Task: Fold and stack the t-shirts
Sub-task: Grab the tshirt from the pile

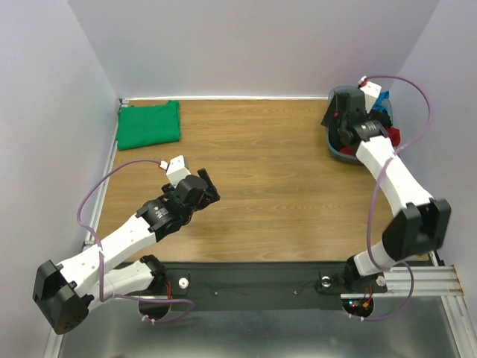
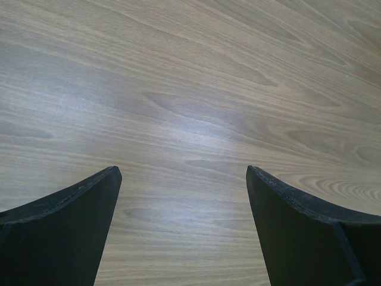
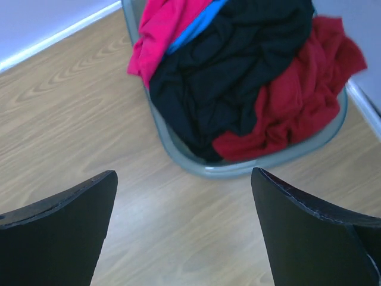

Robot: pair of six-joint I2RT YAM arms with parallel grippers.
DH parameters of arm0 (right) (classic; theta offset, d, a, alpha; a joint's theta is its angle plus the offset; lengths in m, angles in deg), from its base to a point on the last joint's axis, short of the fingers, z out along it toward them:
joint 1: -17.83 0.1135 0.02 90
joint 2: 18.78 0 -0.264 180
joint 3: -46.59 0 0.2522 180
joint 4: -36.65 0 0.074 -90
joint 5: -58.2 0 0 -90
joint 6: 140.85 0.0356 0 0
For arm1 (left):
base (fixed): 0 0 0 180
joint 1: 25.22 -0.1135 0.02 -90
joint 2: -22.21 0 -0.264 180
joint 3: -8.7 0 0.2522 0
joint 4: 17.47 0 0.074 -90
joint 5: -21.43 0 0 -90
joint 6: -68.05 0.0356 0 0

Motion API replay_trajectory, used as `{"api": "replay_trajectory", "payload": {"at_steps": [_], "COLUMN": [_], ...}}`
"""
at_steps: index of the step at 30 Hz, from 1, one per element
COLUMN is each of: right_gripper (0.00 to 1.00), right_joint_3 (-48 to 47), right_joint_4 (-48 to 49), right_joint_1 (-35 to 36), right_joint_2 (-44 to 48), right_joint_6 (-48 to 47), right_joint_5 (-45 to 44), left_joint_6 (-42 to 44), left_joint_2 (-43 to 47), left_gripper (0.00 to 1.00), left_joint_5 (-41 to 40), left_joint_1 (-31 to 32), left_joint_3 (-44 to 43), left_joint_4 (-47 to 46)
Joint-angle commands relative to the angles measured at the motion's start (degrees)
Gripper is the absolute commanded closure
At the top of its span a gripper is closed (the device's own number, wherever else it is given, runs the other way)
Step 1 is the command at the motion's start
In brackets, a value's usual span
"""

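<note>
A folded green t-shirt (image 1: 149, 124) lies at the table's far left corner. A grey-blue tub (image 3: 178, 152) at the far right holds a heap of crumpled t-shirts: black (image 3: 232, 77), red (image 3: 297, 101), pink (image 3: 158, 30) and a strip of blue (image 3: 190, 33). The tub also shows in the top view (image 1: 343, 155). My right gripper (image 3: 184, 185) is open and empty, hovering at the tub's left rim. In the top view the right gripper (image 1: 337, 121) is above the tub. My left gripper (image 2: 183, 173) is open and empty over bare wood, left of centre (image 1: 206, 186).
The wooden table (image 1: 268, 186) is walled by pale lilac panels on three sides. A white strip (image 3: 53, 39) edges the far wall. A black rail (image 1: 253, 283) with the arm bases runs along the near edge.
</note>
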Motion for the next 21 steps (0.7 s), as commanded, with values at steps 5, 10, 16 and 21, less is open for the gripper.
{"api": "replay_trajectory", "payload": {"at_steps": [5, 10, 16, 21], "right_gripper": [0.08, 0.10, 0.18, 0.28], "right_joint_3": [-19.9, -16.7, -14.5, -16.3], "right_joint_4": [1.1, 1.1, 1.1, 1.1], "right_joint_1": [-5.6, -7.2, -10.0, -11.4], "right_joint_2": [-18.3, -20.1, -24.0, -28.2], "right_joint_6": [-7.9, -6.2, -4.2, -3.6], "right_joint_5": [-1.2, -0.9, 4.4, 9.5], "left_joint_6": [1.5, 1.3, 1.9, 1.9], "left_joint_2": [-2.2, -2.8, -3.1, -3.1], "left_gripper": [0.02, 0.01, 0.02, 0.01], "left_joint_5": [-2.0, -2.2, -1.9, -2.2], "left_joint_1": [-0.2, -0.4, -0.4, -0.5], "left_joint_3": [-2.9, -2.6, -3.1, -3.1], "left_joint_4": [-1.5, -1.2, -1.5, -1.5]}}
